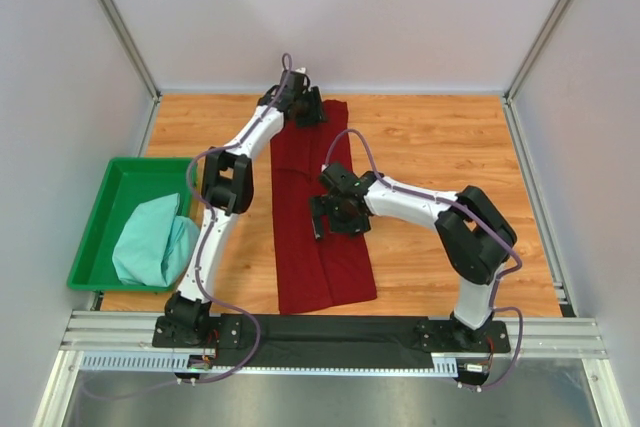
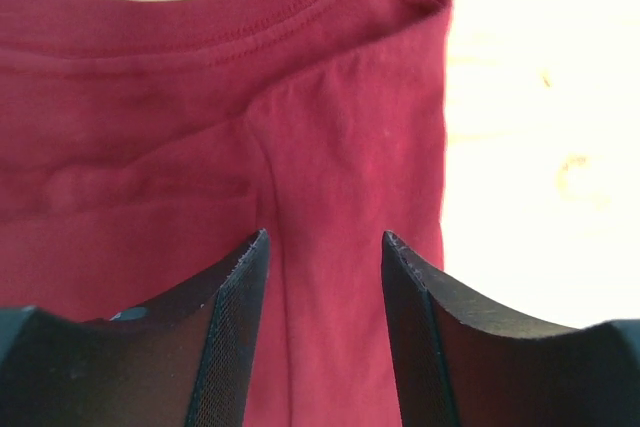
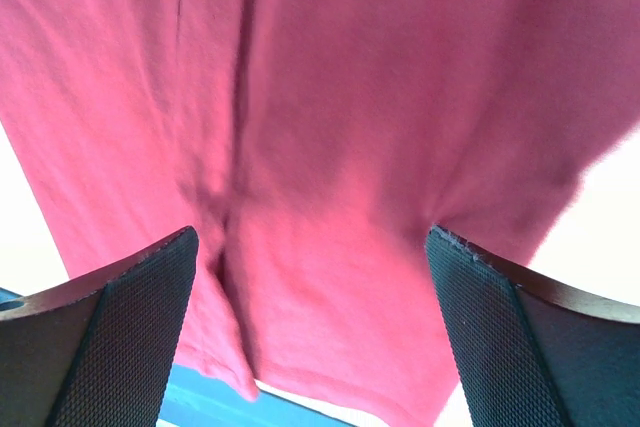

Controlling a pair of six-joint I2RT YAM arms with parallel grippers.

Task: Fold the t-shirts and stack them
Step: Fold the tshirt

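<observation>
The left gripper (image 2: 325, 237) reaches far forward, jaws partly apart. The right gripper (image 3: 310, 232) points down, jaws spread wide.

Red t-shirt (image 3: 330, 127): soft cloth, fills most of the frame, lying flat with a dark lengthwise crease left of centre and its hem at the bottom. Right gripper (image 3: 310, 247): two black fingers (image 3: 130, 317) with textured pads, at the lower corners, spread wide above the cloth, gripping nothing. Pale surface (image 3: 612, 217) shows at both sides; blue strip (image 3: 215, 402) at bottom left.
</observation>
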